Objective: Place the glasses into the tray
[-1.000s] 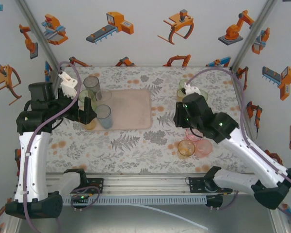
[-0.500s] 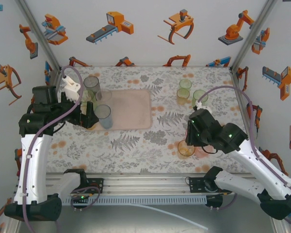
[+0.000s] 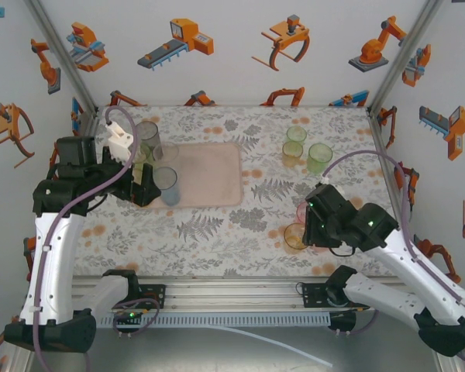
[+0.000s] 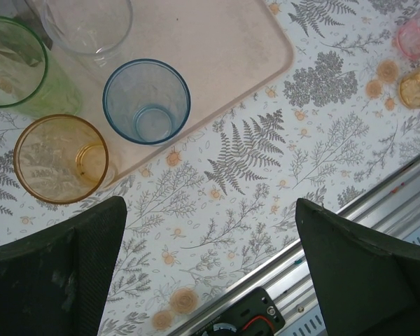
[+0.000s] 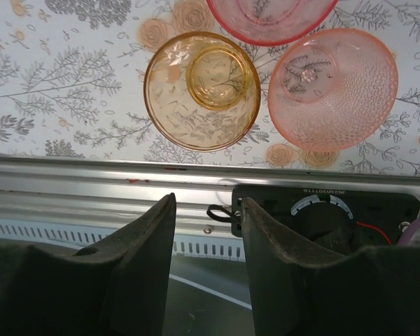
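Hovering at tabletop's near-right edge: right gripper [image 5: 206,210], jaws part-spread, nothing held. Amber glass [image 5: 201,91] seen upright, mouth up, just ahead of fingertips; pink glasses [image 5: 332,89] beside it. Tray [image 3: 217,174] sited well apart, leftward, under left gripper [image 4: 210,210], jaws wide, empty.

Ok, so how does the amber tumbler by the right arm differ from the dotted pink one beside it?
Colour: the amber tumbler is orange-yellow, the dotted pink tumbler rosy. Pattern: the amber one has short dash-like flecks, the pink one fine dots. Place: the amber one sits in line with the gap of the right tool, the pink one off to one side. Both stand mouth-up on the floral tablecloth.
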`<state>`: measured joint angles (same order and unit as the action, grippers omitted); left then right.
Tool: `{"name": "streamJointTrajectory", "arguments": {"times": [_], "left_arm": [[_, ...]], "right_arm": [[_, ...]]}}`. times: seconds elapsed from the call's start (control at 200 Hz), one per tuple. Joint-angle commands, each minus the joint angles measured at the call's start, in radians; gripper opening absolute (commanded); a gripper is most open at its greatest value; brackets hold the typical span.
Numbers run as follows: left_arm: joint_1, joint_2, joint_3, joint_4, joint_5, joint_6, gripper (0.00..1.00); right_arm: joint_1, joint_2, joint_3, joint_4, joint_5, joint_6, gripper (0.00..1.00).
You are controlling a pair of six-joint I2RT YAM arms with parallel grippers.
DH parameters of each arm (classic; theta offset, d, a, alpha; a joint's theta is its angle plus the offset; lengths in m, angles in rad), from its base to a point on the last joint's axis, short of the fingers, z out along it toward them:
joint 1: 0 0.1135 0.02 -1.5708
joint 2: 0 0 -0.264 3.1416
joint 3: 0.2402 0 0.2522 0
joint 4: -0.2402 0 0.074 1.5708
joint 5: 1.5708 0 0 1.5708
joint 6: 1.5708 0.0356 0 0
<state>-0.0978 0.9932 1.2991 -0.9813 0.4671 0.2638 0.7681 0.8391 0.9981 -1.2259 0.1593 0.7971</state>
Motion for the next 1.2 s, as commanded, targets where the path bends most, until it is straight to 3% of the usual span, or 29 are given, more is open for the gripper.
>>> {"name": "streamJointTrajectory", "arguments": {"times": [0.0, 0.706, 1.197], "left_arm": [[-0.016, 0.017, 0.012, -0.009, 0.005, 0.019, 0.99], [-0.043, 0.047, 0.007, 0.008, -0.015, 0.008, 0.97], [-0.046, 0.047, -0.009, 0.017, -0.025, 0.002, 0.97]], "right_arm": [[-0.003, -0.013, -0.039, 0.007, -0.029, 0.037, 0.42], [0.003, -0.018, -0.110, 0.150, -0.075, 0.022, 0.41], [0.044, 0.201, -0.098, 0.306, -0.038, -0.042, 0.41]]}}
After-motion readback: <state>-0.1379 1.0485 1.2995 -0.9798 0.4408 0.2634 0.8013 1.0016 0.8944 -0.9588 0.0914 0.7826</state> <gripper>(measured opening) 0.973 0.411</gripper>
